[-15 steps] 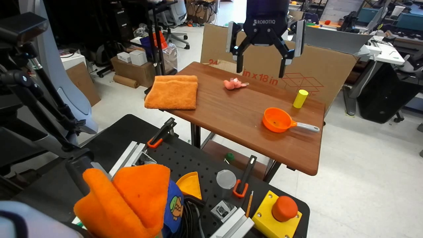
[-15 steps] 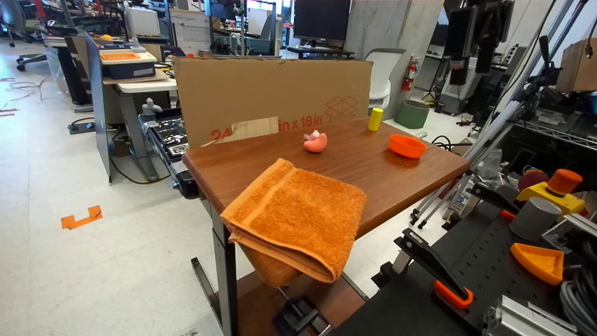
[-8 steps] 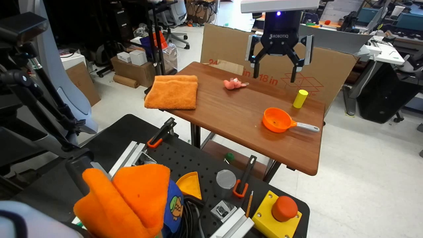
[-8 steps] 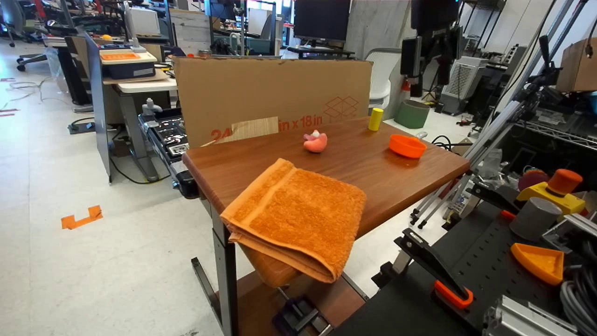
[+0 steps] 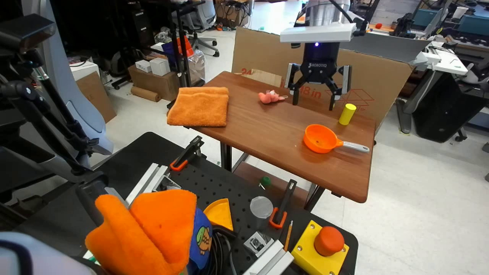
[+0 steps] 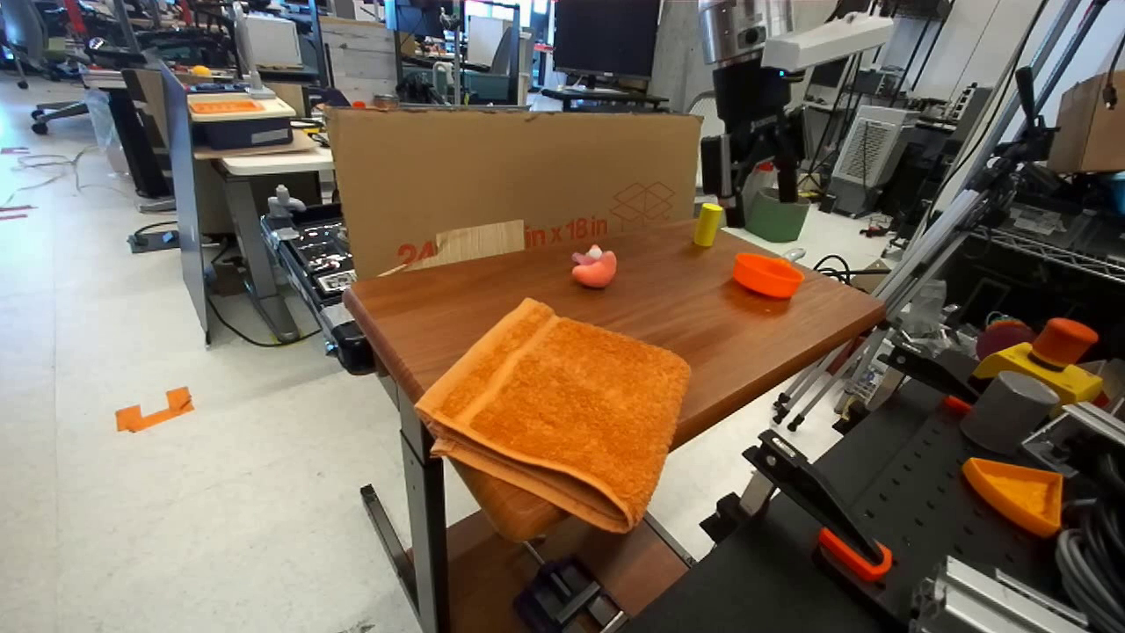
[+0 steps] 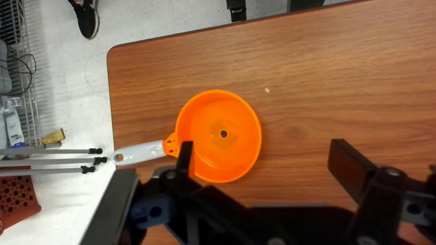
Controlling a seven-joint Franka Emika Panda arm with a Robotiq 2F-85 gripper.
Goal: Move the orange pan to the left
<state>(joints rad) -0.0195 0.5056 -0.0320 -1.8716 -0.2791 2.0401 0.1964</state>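
Note:
The orange pan (image 5: 320, 139) lies flat on the brown table, its grey handle (image 5: 356, 146) pointing toward the table's short edge. It shows in both exterior views; in one of them, its orange bowl (image 6: 767, 276) hides most of the handle. My gripper (image 5: 313, 105) is open and empty, in the air above the table, apart from the pan. It also hangs above the pan's height in an exterior view (image 6: 761, 207). In the wrist view, the pan (image 7: 235, 119) lies below; one finger of the gripper (image 7: 262, 148) overlaps its handle-side rim, and the other finger is over bare wood.
A yellow cylinder (image 5: 347, 114) stands upright near the pan. A small pink lumpy object (image 5: 269, 97) and a folded orange cloth (image 5: 202, 107) are on the table (image 5: 263, 130); the cloth overhangs its edge. A cardboard sheet (image 6: 492, 167) stands behind the table.
My gripper has come down toward the table, first shifting toward the pan's side and then slightly back. It stays open. The pan and the other objects have not moved.

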